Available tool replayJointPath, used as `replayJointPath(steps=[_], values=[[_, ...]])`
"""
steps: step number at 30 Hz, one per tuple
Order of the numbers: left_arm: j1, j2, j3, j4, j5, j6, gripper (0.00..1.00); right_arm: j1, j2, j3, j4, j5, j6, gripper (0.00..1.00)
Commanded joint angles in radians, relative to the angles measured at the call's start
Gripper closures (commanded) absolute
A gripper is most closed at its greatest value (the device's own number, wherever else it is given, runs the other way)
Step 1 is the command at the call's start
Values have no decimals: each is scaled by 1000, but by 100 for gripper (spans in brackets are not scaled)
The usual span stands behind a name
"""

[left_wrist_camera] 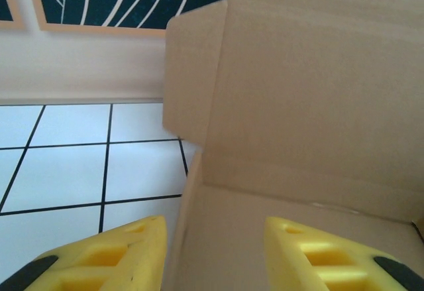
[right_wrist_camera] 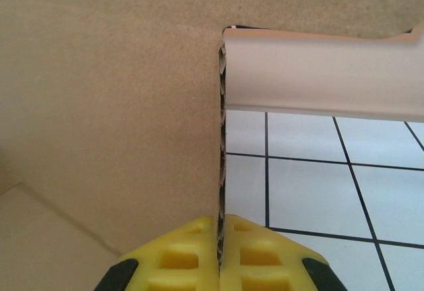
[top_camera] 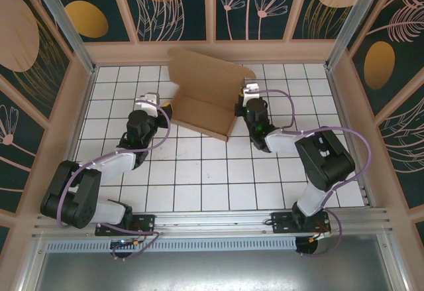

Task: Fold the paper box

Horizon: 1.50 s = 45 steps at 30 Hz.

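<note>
Mid-fold: my right claw (right_wrist_camera: 220,259) pinches a wall of the paper box (top_camera: 209,102), left claw (left_wrist_camera: 215,238) spread; next, I judge, the lid needs lowering.

Paper box (top_camera: 205,109) at the far middle of the table (top_camera: 199,172), back flap upright behind its base. Left gripper (top_camera: 167,107) astride its left wall; right gripper (top_camera: 244,99) on its right wall edge.
</note>
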Motion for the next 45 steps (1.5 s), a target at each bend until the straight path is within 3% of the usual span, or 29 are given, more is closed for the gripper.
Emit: replayJointPath(steps=[1, 8, 12, 18, 25, 32, 36, 40, 45], values=[[9, 2, 17, -1, 56, 46, 56, -28, -42, -41, 25, -44, -30, 100], [150, 12, 41, 48, 263, 51, 47, -91, -79, -105, 70, -310, -99, 100], [172, 53, 100, 47, 272, 74, 43, -153, -116, -142, 89, -545, -152, 100], [183, 243, 313, -66, 188, 60, 44, -201, -143, -123, -4, -748, -207, 100], [185, 471, 537, -213, 242, 3, 56, -206, -142, -103, -58, -783, -223, 100], [184, 606, 748, -475, 285, 18, 48, -217, -136, -72, -122, -814, -244, 98], [184, 670, 875, -686, 277, -13, 49, -226, -140, -76, -124, -848, -253, 98], [184, 573, 778, -657, 245, -79, 51, -252, -138, -76, -159, -942, -309, 98], [186, 343, 564, -524, 90, -119, 48, -268, -159, -108, -160, -1028, -395, 97]])
